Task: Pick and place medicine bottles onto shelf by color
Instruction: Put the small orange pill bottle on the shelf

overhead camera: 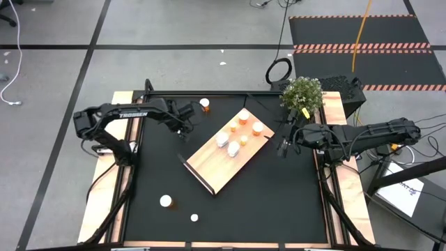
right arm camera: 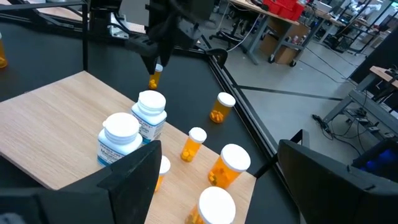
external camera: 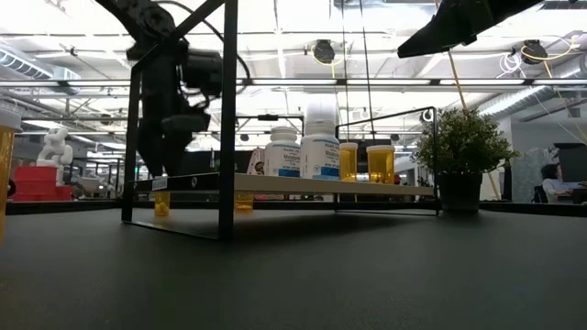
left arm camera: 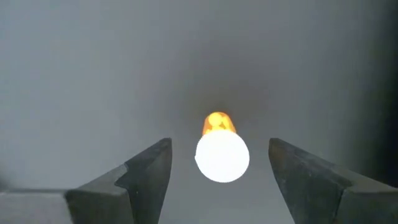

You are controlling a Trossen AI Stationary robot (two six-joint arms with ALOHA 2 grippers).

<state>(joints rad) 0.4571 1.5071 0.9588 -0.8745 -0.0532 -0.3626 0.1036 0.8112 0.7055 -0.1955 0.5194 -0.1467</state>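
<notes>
Black mat fills the left wrist view, which alone shows the orange bottle [left arm camera: 221, 149] (white-capped) between the fingers [left arm camera: 146, 177]. Left gripper [left arm camera: 221, 168] is spread, untouching.

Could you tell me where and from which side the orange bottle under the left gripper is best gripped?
Probably from straight above. The orange bottle stands upright on the black mat, white cap up, between the open fingers of the left gripper. The cap is round, so closing across it or the neck just below should hold.
</notes>
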